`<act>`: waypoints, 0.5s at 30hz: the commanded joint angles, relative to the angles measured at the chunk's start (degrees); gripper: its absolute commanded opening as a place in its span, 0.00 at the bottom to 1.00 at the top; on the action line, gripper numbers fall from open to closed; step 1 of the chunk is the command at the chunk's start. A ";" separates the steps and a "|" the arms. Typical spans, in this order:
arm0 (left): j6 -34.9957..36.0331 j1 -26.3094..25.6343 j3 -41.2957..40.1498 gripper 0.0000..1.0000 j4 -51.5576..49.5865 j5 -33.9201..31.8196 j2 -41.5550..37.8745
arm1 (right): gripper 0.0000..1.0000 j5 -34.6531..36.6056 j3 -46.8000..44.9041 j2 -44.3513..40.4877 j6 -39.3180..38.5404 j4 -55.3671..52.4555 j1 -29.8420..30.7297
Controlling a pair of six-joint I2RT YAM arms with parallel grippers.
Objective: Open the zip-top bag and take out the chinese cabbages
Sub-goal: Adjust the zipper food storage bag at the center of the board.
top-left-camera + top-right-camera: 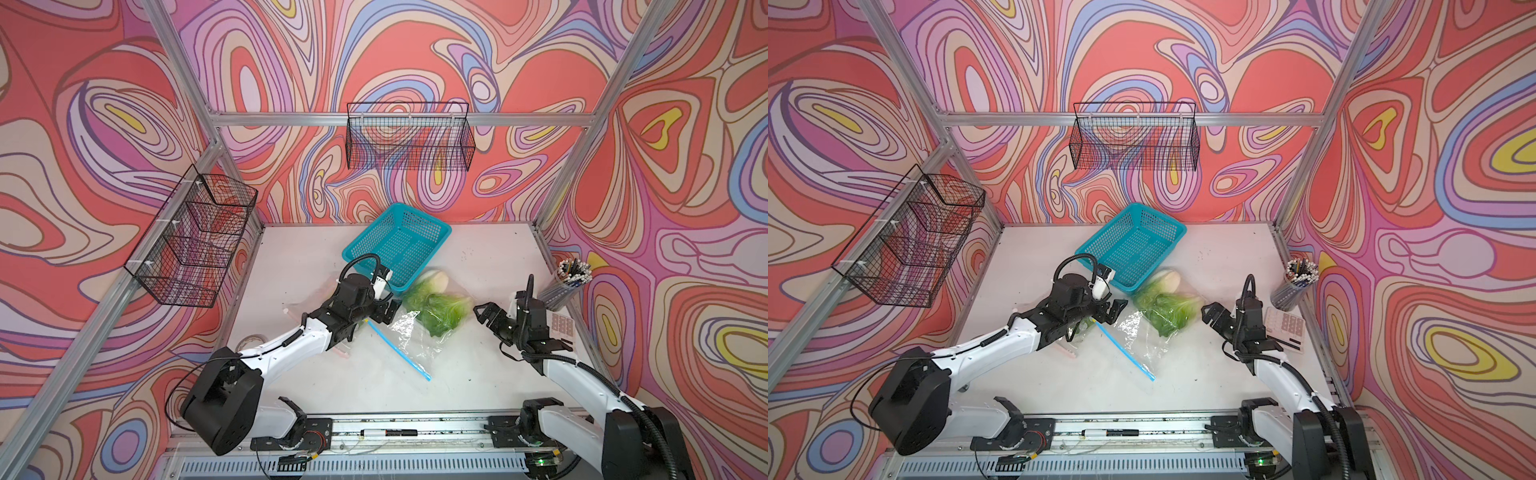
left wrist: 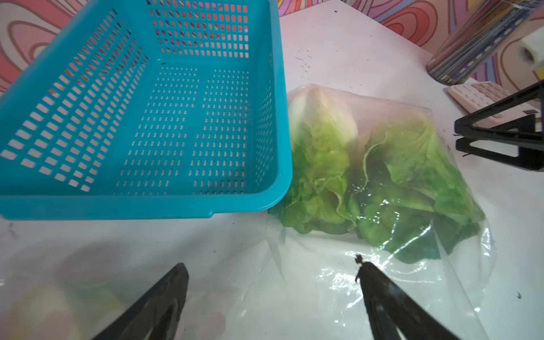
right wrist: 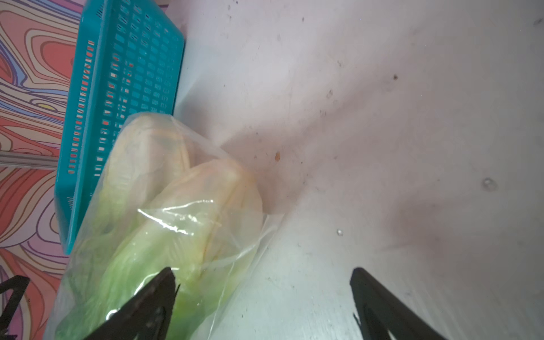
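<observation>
Third chinese cabbage (image 2: 50, 306) blurred, cut by edge; left gripper (image 1: 386, 309) covers it from above.

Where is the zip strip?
In both top views, the zip strip slants from beside the left gripper toward the robot, left of the cabbages.

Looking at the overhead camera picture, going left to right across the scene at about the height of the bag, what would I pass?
Wire basket on the side wall → left pincer → chinese cabbages → right pincer → cup of pencils.
</observation>
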 commanded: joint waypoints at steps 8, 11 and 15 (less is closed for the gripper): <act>-2.74 -6.21 7.76 0.89 -3.00 9.14 10.27 | 0.96 -9.95 -5.38 3.05 13.43 17.63 3.50; -4.20 -8.71 9.26 0.88 -1.63 8.68 13.26 | 0.97 -10.06 -5.35 5.49 15.29 22.01 4.59; -6.97 -11.20 12.02 0.88 0.66 9.18 17.57 | 0.94 -11.35 -3.53 10.41 16.37 25.33 5.02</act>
